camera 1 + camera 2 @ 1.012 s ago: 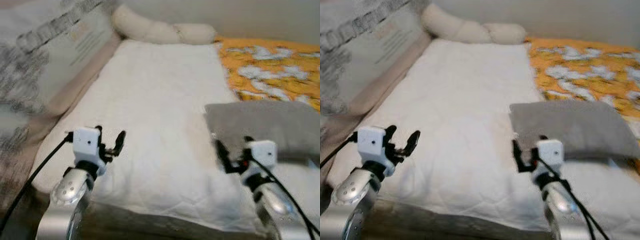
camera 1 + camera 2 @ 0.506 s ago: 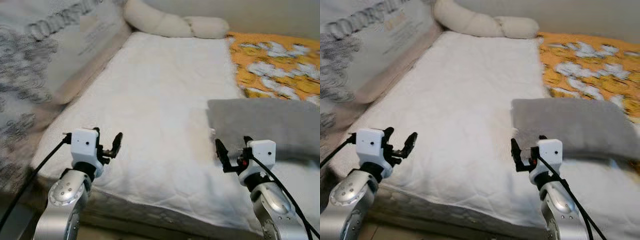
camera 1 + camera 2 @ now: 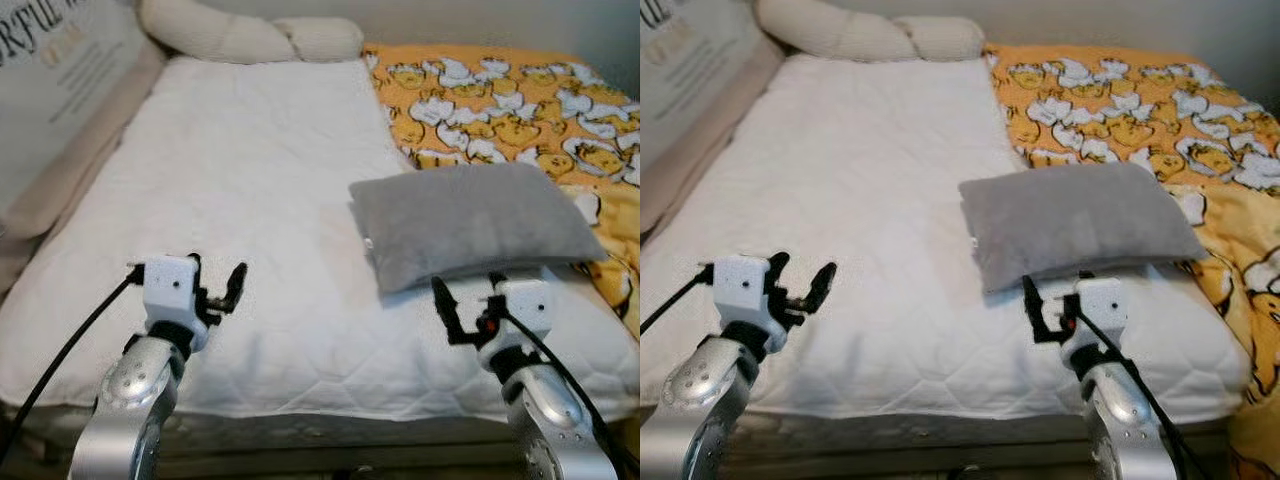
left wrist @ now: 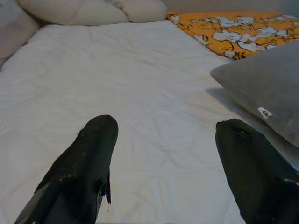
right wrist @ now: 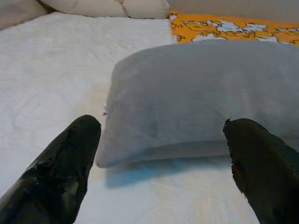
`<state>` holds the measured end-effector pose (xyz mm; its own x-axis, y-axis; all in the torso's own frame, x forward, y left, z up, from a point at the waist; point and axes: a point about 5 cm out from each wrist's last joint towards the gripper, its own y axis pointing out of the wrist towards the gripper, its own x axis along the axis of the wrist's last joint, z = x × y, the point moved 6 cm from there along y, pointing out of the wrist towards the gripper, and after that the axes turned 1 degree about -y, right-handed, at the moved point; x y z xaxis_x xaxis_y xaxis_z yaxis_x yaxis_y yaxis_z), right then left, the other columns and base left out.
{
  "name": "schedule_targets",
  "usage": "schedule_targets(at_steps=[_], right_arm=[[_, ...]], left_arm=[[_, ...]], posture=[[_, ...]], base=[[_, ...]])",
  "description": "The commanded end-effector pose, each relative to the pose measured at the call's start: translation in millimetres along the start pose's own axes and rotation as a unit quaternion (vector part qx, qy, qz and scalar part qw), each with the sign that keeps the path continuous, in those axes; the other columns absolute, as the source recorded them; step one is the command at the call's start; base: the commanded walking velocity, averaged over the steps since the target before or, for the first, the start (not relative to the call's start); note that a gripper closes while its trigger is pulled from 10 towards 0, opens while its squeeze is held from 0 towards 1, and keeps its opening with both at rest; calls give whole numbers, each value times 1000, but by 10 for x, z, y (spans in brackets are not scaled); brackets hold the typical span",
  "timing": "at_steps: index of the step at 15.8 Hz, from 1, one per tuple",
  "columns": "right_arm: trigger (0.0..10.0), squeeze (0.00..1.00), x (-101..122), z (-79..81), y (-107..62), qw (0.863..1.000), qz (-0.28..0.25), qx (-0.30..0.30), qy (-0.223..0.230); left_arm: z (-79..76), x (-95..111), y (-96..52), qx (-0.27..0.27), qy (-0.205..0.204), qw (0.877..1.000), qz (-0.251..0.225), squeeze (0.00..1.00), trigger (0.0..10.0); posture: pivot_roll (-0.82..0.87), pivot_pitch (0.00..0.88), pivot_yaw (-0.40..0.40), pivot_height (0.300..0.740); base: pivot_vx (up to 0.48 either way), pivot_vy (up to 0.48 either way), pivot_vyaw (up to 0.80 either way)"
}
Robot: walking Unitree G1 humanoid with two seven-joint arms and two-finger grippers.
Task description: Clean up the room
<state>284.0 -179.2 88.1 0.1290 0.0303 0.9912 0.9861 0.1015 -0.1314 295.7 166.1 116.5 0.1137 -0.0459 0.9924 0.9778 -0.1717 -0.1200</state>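
grey pillow (image 3: pixel 470 220) lies on white mattress (image 3: pixel 230 200) beside duck-print blanket (image 3: pixel 500 100).

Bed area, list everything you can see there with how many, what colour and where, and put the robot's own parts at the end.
Mattress pad: one, white quilted, covering the bed's left and middle.
Pillow: one, grey, lying flat on the white pad toward the right, its far edge over the orange blanket, a small tag at its left end.
Blanket: one, orange with a white and yellow cartoon print, on the bed's right side, draping over the right edge.
Bolster cushion: one, cream, along the head of the bed.
Printed panel: one, pale with lettering, along the bed's left side.
Left gripper: black fingers open, over the pad's near left.
Right gripper: black fingers open, just short of the pillow's near edge.
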Motion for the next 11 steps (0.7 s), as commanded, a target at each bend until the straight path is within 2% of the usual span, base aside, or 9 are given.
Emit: schedule_targets(at_steps=[1,3,5,9,11], right_arm=[[10000,0,25,10,19,1000,-3,3,3],[10000,0,26,24,28,1000,-2,5,6],[10000,0,31,21,31,1000,-3,4,7],[10000,0,38,14,30,1000,-5,4,5],[10000,0,32,24,30,1000,-3,6,3]], left_arm=[[18,16,-4,0,3,1000,-3,0,10000],[24,21,-2,0,1,1000,-4,0,10000],[24,23,0,0,1,1000,-4,0,10000],[25,32,2,-1,0,1000,-6,0,10000],[23,43,0,0,-3,1000,-9,0,10000]], posture=[[61,0,-20,740],[61,0,-19,740],[62,0,-21,740],[65,0,-21,740],[66,0,-20,740]], base=[[0,0,0],[246,0,-219],[249,0,-784],[250,0,0],[0,0,0]])
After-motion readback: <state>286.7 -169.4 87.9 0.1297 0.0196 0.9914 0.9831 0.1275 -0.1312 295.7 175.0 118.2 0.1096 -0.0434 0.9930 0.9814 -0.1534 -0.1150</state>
